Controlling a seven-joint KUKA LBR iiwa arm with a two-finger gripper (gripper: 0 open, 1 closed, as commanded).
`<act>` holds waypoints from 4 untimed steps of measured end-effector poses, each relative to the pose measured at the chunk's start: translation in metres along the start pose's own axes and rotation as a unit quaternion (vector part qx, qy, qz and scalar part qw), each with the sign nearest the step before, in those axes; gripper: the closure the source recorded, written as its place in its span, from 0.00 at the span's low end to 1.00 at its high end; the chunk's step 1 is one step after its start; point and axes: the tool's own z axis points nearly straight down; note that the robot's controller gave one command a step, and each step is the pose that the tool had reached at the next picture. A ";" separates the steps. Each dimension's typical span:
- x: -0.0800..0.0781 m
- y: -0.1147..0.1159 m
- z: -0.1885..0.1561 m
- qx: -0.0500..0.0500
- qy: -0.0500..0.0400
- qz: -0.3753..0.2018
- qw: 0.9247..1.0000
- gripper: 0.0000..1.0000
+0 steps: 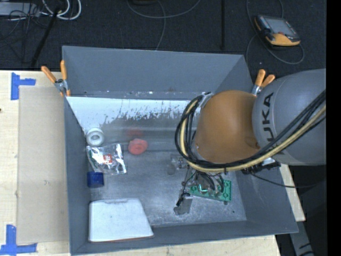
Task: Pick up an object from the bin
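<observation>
The claw point(183, 202) is hanging low over the bare floor of the bin point(160, 188) — spread or pressed together, I cannot tell. The white pad point(118, 220) is lying nearest, leftward of the claw, long side pointing toward it. Beyond it — farther from the claw — a blue block point(96, 179), crinkly packet point(108, 159) and red disc point(138, 146) are sitting.

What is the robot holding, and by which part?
Nothing that I can see. The gripper is over bare bin floor, away from the red round thing.

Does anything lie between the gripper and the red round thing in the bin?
Nothing visible: only bare bin floor lies between the gripper and the red round thing. The clear wrapper lies further left.
</observation>
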 end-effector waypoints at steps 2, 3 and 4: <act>-0.009 0.061 0.105 0.001 -0.007 -0.049 0.999 0.00; 0.006 0.062 -0.009 0.001 -0.007 -0.264 0.964 0.00; -0.101 0.023 0.041 0.001 -0.006 -0.288 0.957 0.00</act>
